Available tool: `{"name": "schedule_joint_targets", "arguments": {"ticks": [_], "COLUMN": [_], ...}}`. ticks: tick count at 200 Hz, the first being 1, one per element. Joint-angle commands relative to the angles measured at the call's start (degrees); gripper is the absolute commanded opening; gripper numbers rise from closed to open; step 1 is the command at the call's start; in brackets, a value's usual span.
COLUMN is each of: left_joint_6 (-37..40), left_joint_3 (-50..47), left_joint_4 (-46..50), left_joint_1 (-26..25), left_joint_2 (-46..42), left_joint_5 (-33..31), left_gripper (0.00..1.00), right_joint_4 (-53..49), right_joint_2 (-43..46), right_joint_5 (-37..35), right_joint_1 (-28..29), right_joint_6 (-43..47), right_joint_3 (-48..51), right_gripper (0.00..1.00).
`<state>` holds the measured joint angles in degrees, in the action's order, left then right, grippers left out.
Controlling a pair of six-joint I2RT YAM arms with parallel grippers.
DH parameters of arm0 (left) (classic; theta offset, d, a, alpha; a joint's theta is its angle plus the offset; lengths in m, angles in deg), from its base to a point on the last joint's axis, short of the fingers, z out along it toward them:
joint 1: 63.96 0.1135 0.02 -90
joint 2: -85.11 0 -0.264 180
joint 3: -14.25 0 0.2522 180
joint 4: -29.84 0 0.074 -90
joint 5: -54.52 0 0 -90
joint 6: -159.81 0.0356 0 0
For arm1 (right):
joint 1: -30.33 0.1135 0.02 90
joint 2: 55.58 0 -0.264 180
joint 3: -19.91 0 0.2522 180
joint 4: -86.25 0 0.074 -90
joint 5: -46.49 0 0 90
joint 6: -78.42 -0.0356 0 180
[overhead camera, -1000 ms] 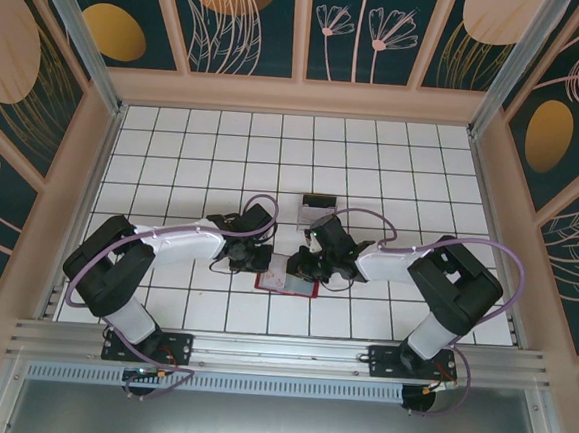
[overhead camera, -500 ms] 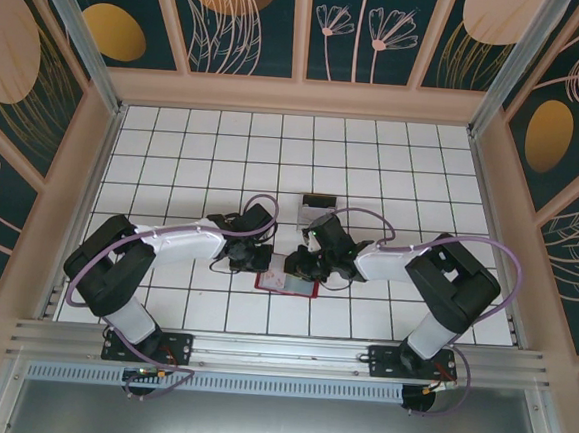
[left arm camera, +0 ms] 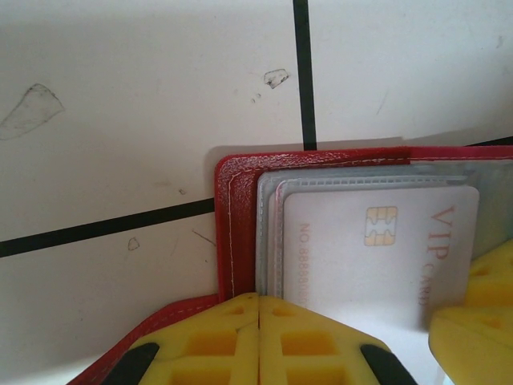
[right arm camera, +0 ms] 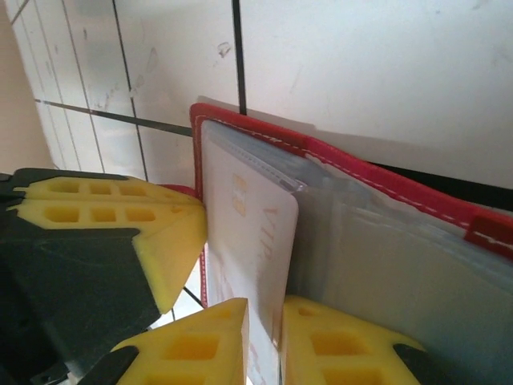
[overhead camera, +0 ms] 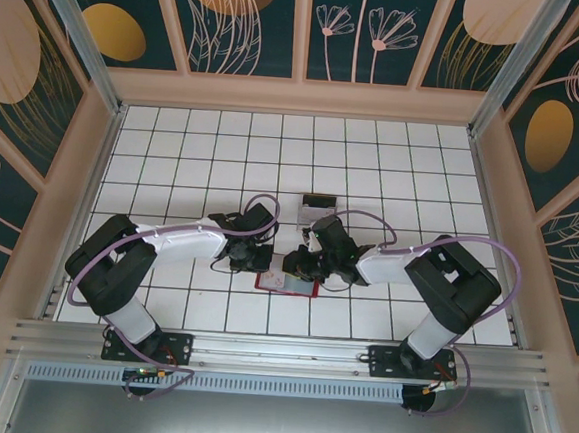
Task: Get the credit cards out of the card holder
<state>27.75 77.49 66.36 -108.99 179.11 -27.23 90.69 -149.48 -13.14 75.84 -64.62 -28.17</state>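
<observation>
The red card holder [overhead camera: 299, 287] lies open on the white tiles between the two arms. Its red rim [left arm camera: 228, 208] frames greyish clear sleeves [right arm camera: 385, 249]. A pale whitish credit card [left arm camera: 377, 249] with a gold chip and "VIP" lettering sticks partly out of a sleeve. My left gripper [left arm camera: 259, 309] is shut, its yellow tips resting on the holder's left side by the sleeve edges. My right gripper [right arm camera: 264, 329] is partly open around the near edge of that pale card [right arm camera: 248, 233]. In the top view the left gripper [overhead camera: 263, 265] and right gripper [overhead camera: 291, 267] nearly meet over the holder.
A small clear box [overhead camera: 318, 211] with a dark end stands just behind the holder. The left gripper's yellow finger [right arm camera: 104, 224] sits close beside the right jaws. A red strap tab [right arm camera: 489, 233] is on the holder's right edge. Panelled walls enclose the table.
The right gripper has barely moved over the holder, its jaws partly open around the card's edge. The left gripper has stayed in place.
</observation>
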Motion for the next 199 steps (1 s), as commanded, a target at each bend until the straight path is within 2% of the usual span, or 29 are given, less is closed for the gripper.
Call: {"name": "schedule_joint_targets", "arguments": {"ticks": [1, 66, 199], "left_joint_6": [0.9, 0.5, 0.1], "left_joint_3": [-0.9, -1.4, -2.1], "left_joint_4": [0.6, 0.3, 0.2], "left_joint_1": [-1.4, -1.6, -1.6], "left_joint_2": [3.7, 3.6, 3.6], "left_joint_5": [0.6, 0.5, 0.5], "left_gripper": [0.08, 0.08, 0.08], "right_joint_4": [7.7, 13.7, 12.8], "right_joint_2": [-0.1, -1.1, 6.3], "right_joint_5": [3.4, 5.0, 2.3], "right_joint_1": [0.8, 1.2, 0.4], "right_joint_6": [-1.8, -4.0, -4.6], "right_joint_3": [0.7, 2.3, 7.3], "right_gripper": [0.19, 0.21, 0.18]}}
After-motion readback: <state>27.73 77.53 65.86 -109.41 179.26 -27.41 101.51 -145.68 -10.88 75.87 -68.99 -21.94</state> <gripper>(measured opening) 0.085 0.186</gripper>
